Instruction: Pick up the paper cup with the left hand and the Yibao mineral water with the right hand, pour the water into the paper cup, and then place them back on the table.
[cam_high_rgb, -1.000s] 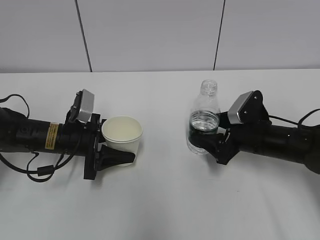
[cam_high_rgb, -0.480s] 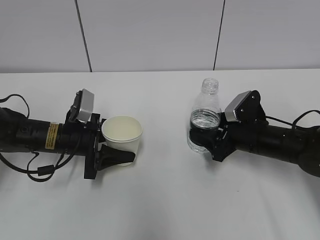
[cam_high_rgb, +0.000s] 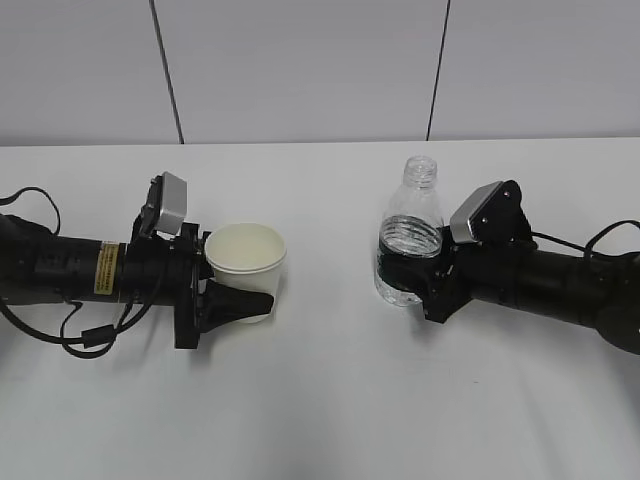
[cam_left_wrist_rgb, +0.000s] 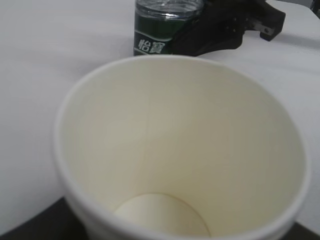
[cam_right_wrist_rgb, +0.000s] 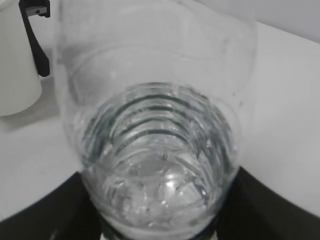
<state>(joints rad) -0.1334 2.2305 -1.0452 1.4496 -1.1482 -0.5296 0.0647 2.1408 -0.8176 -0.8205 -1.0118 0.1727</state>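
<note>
The cream-white paper cup (cam_high_rgb: 245, 262) stands upright at the left of the table (cam_high_rgb: 320, 410), and my left gripper (cam_high_rgb: 252, 286) is shut on its lower wall. In the left wrist view the empty cup (cam_left_wrist_rgb: 180, 140) fills the frame, hiding the fingers. The capless Yibao mineral water (cam_high_rgb: 410, 240), about half full, stands upright at the right. My right gripper (cam_high_rgb: 396, 268) is closed around its green label band. In the right wrist view the bottle (cam_right_wrist_rgb: 155, 150) sits between the black fingers (cam_right_wrist_rgb: 45, 215), which touch both of its sides.
A grey panelled wall (cam_high_rgb: 300, 70) runs behind the table. Black cables (cam_high_rgb: 60, 335) trail from the left arm. Bare tabletop separates the cup and the bottle. The left gripper's finger (cam_right_wrist_rgb: 35, 45) and the cup (cam_right_wrist_rgb: 15, 65) show in the right wrist view.
My right gripper's jaws closed in on the bottle. My left gripper shifted slightly right with the cup.
</note>
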